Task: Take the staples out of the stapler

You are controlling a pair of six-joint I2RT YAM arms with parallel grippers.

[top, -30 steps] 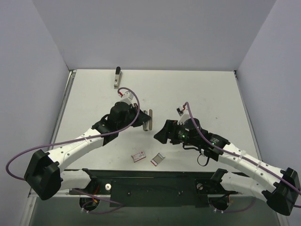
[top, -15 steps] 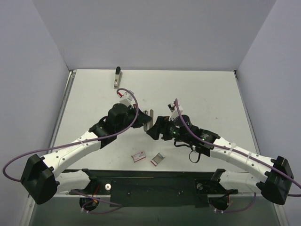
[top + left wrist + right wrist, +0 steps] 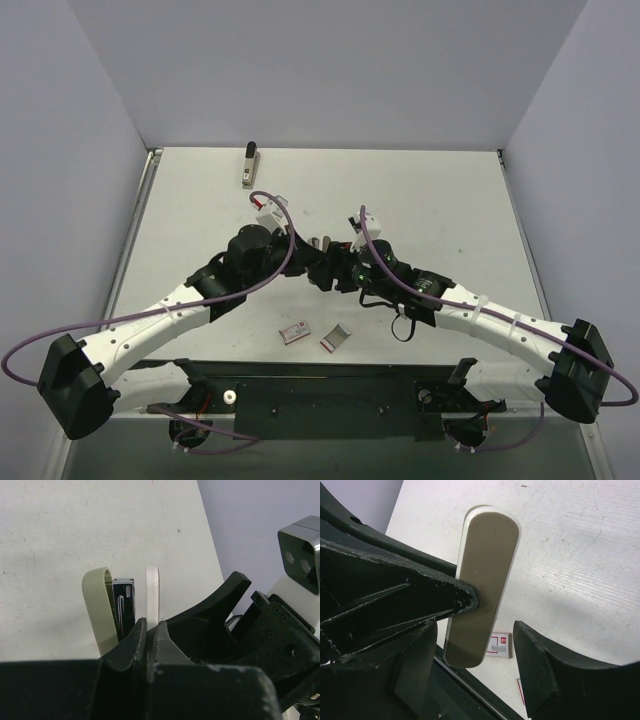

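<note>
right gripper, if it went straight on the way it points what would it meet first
Most likely the stapler, lying between the open fingers of the right gripper and pinched by the left gripper.

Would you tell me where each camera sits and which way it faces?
Top external: above and behind the arm bases, looking down on the table; left arm and right arm show.
Left wrist: faces along the left gripper, shut on the stapler; right arm visible.
Right wrist: faces along the right gripper, open astride the stapler.
Shared: all show the stapler; top and right wrist share the red-and-white box.
</note>
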